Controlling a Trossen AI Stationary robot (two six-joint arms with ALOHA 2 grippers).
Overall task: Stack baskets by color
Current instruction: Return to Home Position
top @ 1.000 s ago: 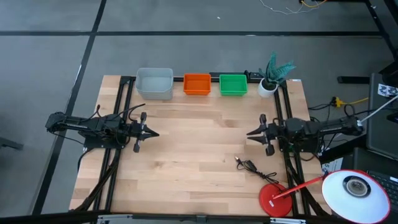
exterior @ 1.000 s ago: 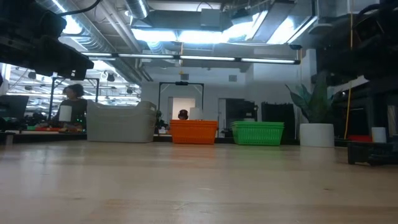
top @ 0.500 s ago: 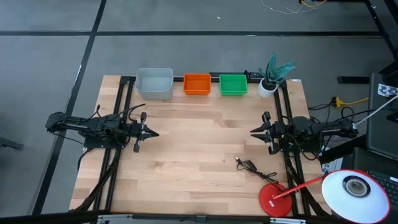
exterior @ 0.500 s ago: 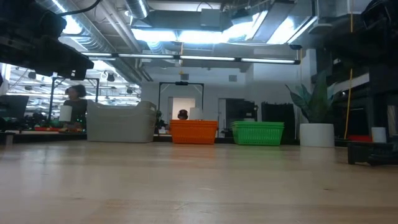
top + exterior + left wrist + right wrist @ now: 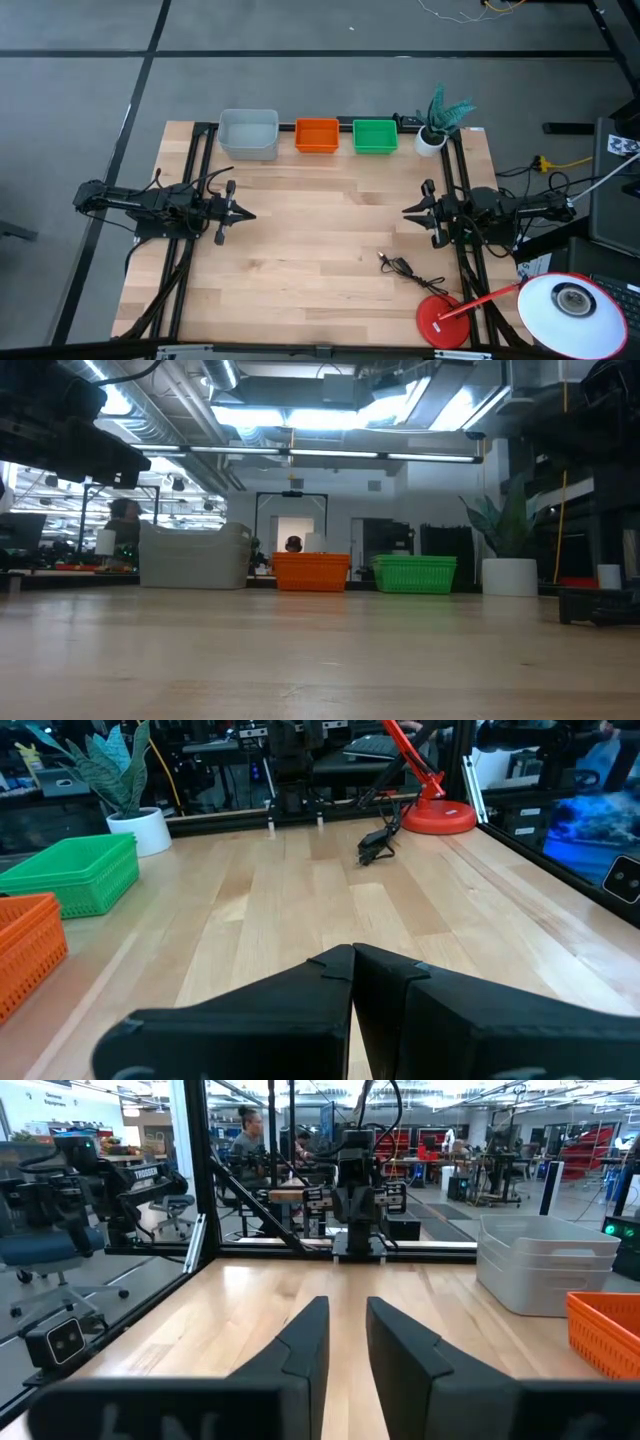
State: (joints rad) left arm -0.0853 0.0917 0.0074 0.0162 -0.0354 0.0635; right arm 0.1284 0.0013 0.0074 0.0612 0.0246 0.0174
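High view, baskets mouths up, long axes side to side, left jaws together, right jaws parted.

Colours logged per item. The translucent grey-white plastic bin stack is recorded as pale and cloudy. The orange plastic mesh bin stack and the green plastic mesh bin stack are recorded as saturated, and a fine lattice pattern is seen on their walls. The rectangular wooden table top is noted as pale blond, banded by plank strips of uneven tone. The left gripper and right gripper are noted as matt black. Beside the right gripper are noted a red round lamp base, a thin black cable, and a small white round pot with teal spiky leaves.
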